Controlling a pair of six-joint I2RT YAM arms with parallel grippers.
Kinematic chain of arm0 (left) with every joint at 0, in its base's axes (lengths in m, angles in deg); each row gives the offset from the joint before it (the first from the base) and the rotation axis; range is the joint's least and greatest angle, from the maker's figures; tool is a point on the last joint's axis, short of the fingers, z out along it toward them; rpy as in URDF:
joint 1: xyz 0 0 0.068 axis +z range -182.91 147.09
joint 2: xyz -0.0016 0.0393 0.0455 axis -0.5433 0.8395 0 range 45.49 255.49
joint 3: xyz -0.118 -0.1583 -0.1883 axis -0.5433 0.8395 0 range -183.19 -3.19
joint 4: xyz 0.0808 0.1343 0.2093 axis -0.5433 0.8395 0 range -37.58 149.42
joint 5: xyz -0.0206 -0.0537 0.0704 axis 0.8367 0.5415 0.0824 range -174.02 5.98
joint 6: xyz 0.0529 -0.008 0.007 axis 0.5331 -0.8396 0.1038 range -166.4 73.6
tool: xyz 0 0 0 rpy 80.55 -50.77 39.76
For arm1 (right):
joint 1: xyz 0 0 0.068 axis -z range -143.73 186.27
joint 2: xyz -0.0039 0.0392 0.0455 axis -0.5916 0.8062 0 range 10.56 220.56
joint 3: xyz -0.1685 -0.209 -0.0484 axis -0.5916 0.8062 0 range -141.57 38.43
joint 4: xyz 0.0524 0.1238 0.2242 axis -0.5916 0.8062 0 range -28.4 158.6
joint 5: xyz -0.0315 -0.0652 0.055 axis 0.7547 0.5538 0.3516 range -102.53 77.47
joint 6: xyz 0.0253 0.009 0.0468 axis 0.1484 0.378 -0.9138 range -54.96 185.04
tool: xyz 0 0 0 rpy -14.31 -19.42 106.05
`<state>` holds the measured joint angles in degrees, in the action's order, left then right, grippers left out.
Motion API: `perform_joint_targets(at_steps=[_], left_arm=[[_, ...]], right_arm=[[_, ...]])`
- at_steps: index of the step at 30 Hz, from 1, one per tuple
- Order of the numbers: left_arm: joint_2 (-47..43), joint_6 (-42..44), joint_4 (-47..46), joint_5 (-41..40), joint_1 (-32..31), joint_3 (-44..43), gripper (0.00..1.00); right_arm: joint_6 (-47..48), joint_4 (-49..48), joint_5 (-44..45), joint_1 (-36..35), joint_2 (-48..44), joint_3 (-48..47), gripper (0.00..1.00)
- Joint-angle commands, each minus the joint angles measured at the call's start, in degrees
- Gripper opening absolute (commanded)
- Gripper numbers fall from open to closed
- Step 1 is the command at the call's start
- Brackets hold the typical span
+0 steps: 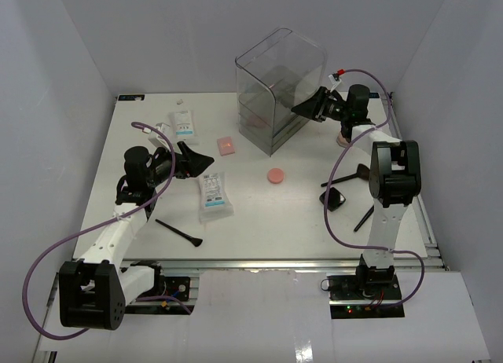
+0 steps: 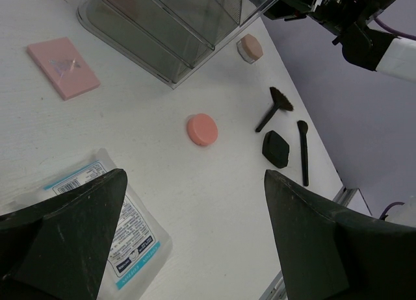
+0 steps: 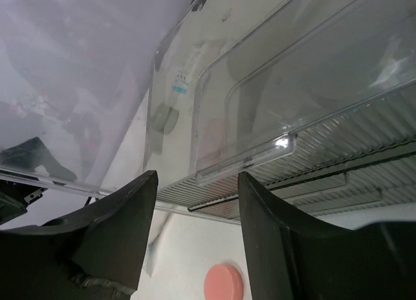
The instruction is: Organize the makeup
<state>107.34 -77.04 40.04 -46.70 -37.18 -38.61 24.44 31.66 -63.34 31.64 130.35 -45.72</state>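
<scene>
The makeup lies spread over the white table. One white sachet is below my left gripper, which is open with nothing between its fingers; another sachet lies farther back. A pink square pad, a round pink compact, a black faceted compact and thin black brushes rest apart. In the left wrist view I see the sachet, pink compact and beige compact. My right gripper is at the clear box's drawer front, its jaws apart and empty.
The large clear plastic box with dark drawers stands at the back centre; my right arm reaches to its right side. A fan-shaped brush lies beside the right arm's upright link. White walls close in the table on three sides.
</scene>
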Motion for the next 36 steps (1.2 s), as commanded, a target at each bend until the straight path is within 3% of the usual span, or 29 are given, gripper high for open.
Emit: perform_joint_targets(at_steps=[1,14,25,36], left_arm=[[-0.5,0.8,-0.4,0.5,-0.3,-2.1,0.98],[-0.8,1.1,-0.8,0.6,-0.4,-1.9,0.98],[-2.8,1.6,-3.6,1.5,-0.7,-0.5,0.98],[-3.6,2.2,-6.0,2.7,-2.0,0.4,0.98]], right_arm=[[-7.3,-10.7,-0.5,0.5,2.6,-3.2,0.57],[-17.6,-24.3,3.3,0.5,6.0,-1.3,0.35],[-24.4,-27.2,9.3,0.3,6.7,-0.4,0.12],[-28.2,-33.0,11.5,1.9,-1.5,11.8,0.08]])
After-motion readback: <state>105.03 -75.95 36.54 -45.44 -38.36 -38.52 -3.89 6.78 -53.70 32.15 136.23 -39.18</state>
